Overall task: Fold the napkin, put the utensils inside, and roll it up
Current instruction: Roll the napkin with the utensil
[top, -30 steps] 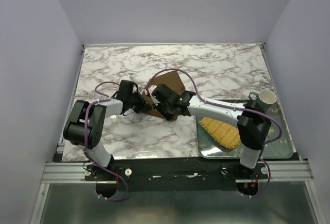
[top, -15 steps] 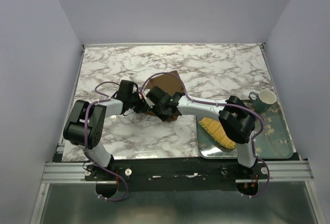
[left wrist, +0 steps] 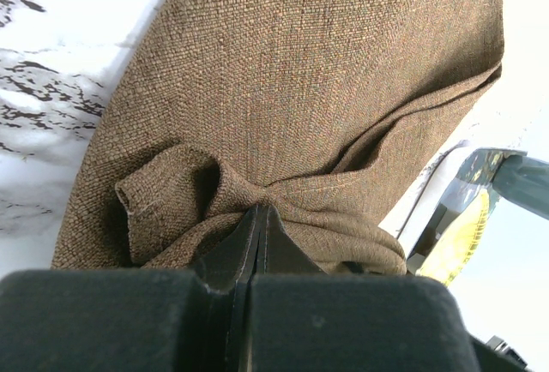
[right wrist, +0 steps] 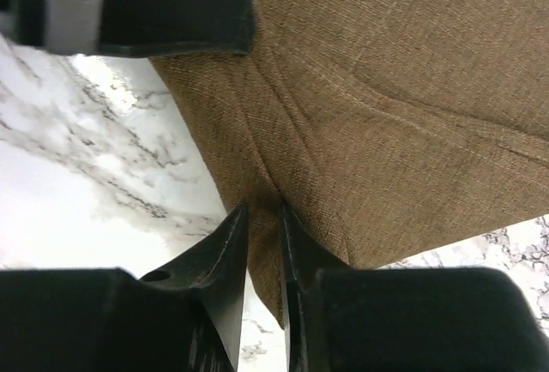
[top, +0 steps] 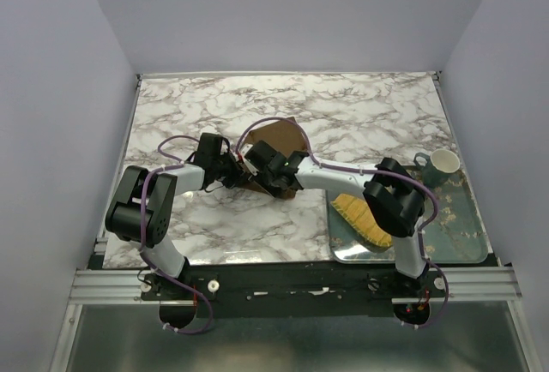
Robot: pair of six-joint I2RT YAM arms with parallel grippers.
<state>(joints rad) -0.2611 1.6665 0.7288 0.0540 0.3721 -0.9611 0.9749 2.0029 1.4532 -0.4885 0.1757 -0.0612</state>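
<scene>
The dark brown napkin (top: pixel 279 138) lies bunched on the marble table (top: pixel 369 111), its far part raised. My left gripper (top: pixel 232 170) is shut on a gathered fold of the napkin (left wrist: pixel 292 72) at its near edge, with the left gripper's fingertips (left wrist: pixel 260 211) pressed together. My right gripper (top: pixel 261 167) meets it from the right. In the right wrist view a crease of the napkin (right wrist: pixel 386 89) runs between the narrow jaws of the right gripper (right wrist: pixel 263 211), which are slightly open. The utensils are out of view.
A glass tray (top: pixel 463 226) sits at the right near corner, holding a yellow woven mat (top: pixel 367 218) and a green mug (top: pixel 443 165). The tray's edge and the mat (left wrist: pixel 463 235) also show in the left wrist view. The left gripper's body (right wrist: pixel 163 3) hangs close above the right fingers.
The right arm swung its elbow left and brought its gripper closer to the left gripper. The lifted napkin flap dropped lower. The left arm stayed put, still pinching the fold.
</scene>
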